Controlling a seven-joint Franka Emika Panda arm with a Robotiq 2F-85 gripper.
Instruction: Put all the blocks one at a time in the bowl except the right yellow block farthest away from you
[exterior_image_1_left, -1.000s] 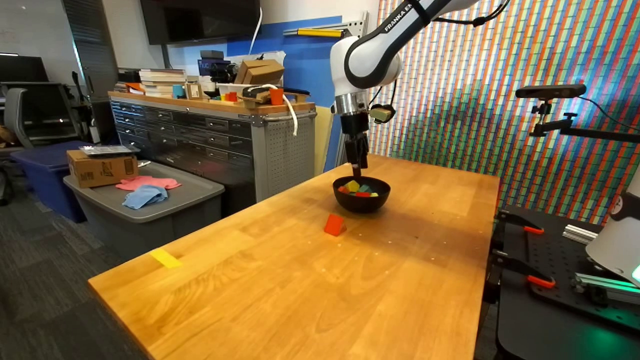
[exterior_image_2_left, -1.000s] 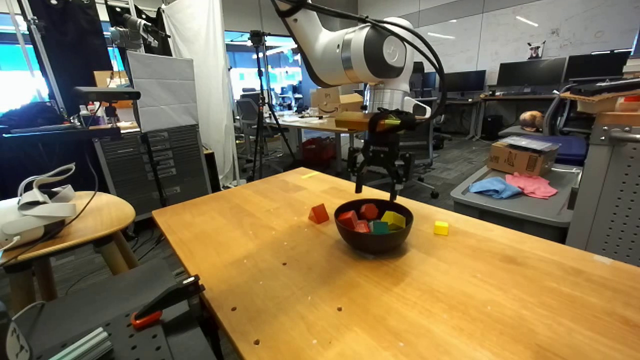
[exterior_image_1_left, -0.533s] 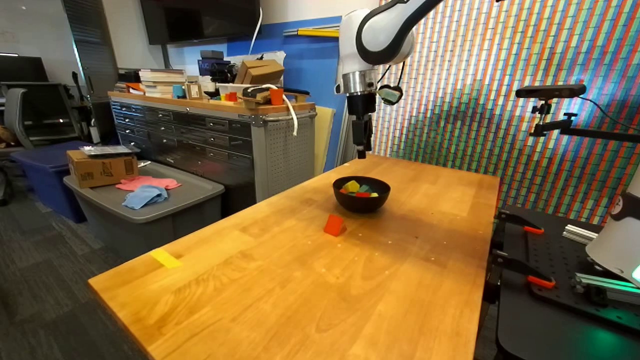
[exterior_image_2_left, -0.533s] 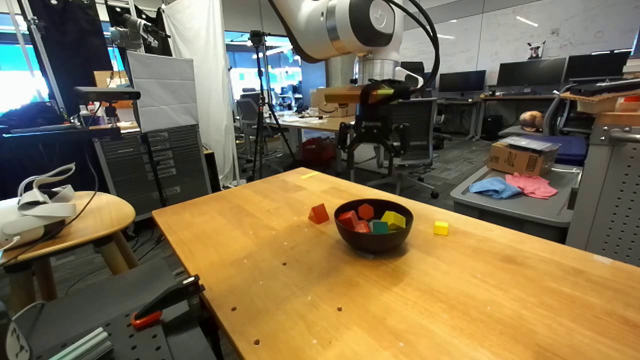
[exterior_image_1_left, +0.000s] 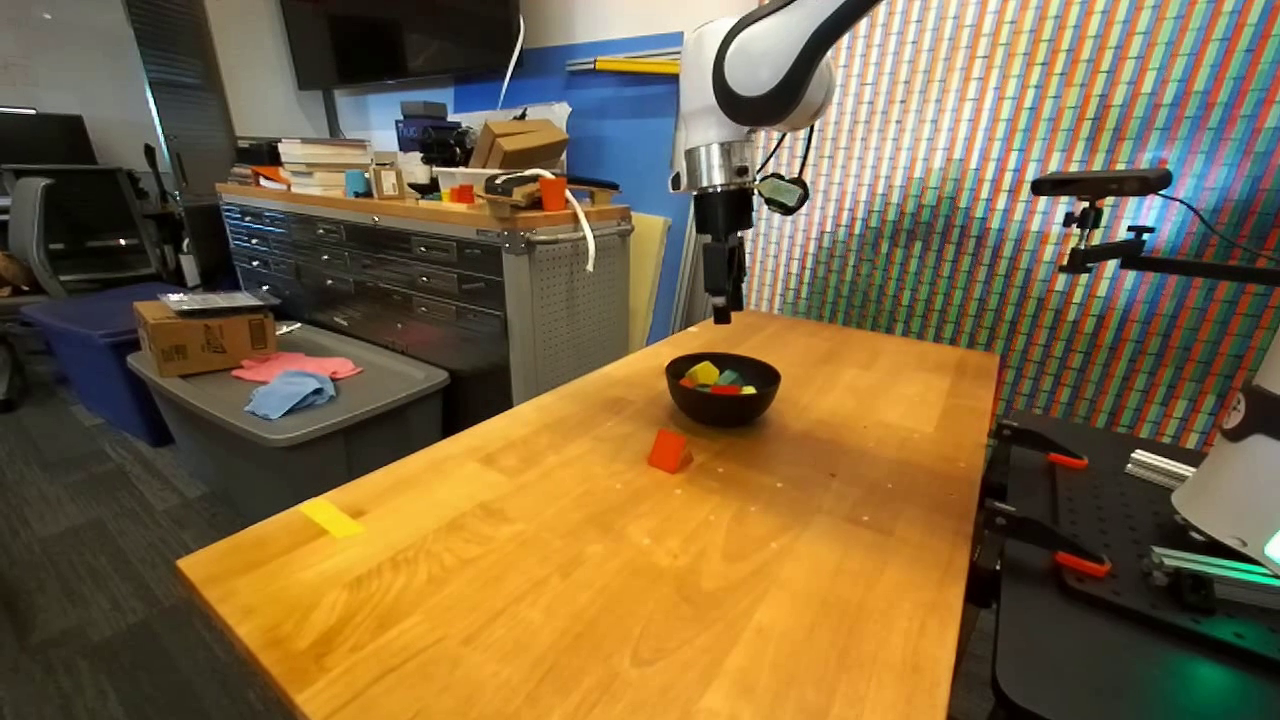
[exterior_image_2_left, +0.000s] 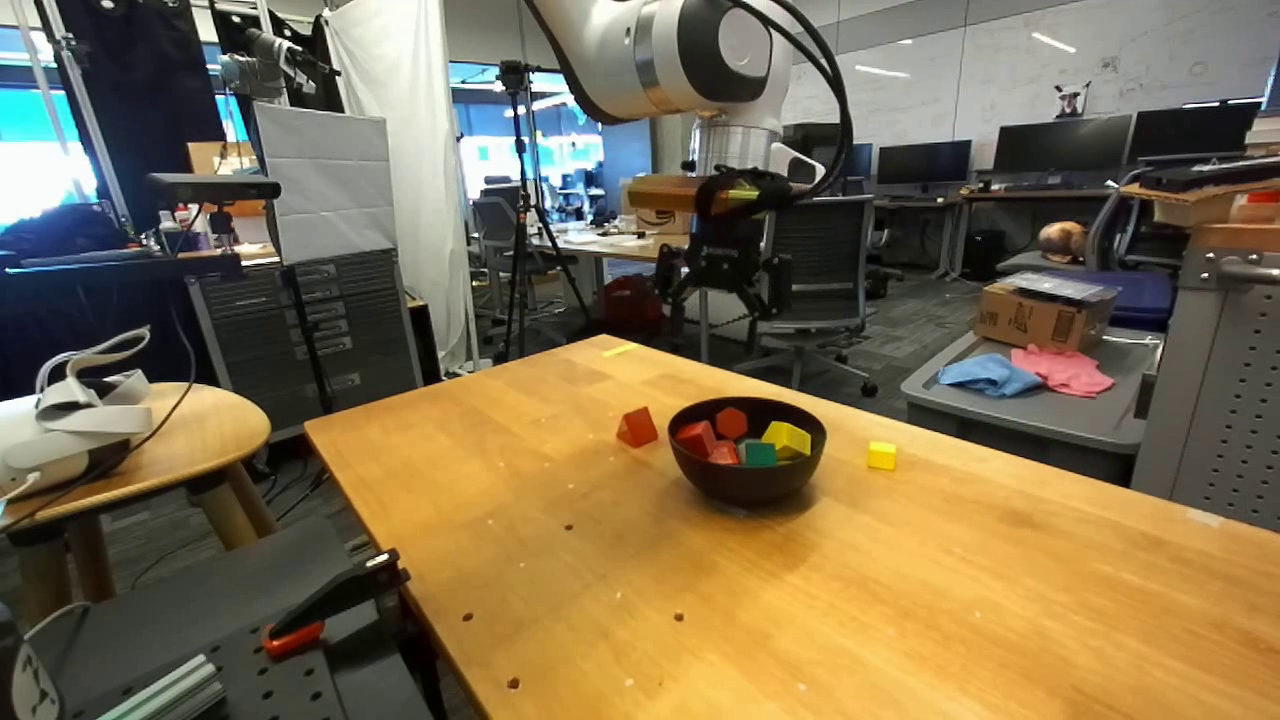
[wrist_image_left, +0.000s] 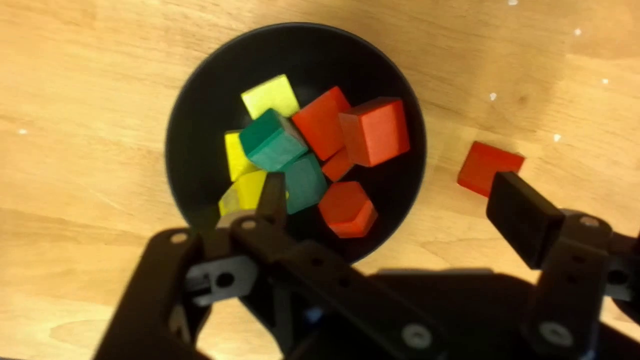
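Clearly, the claw (wrist_image_left: 397, 204) hangs spread wide above the black bowl (exterior_image_2_left: 745, 489) of red, yellow and green blocks (wrist_image_left: 376, 134).
Outside it, in an exterior view, a red wedge (exterior_image_2_left: 637, 428) lies left, ridge up, long axis hard to tell, and a yellow cube (exterior_image_2_left: 882, 456) right. In the wrist view the wedge shows right of centre, partly behind one fingertip (wrist_image_left: 522, 220); the bowl sits upper middle, partly behind the other. Writing on the cardboard box (exterior_image_1_left: 205, 338) at left is too small to read.
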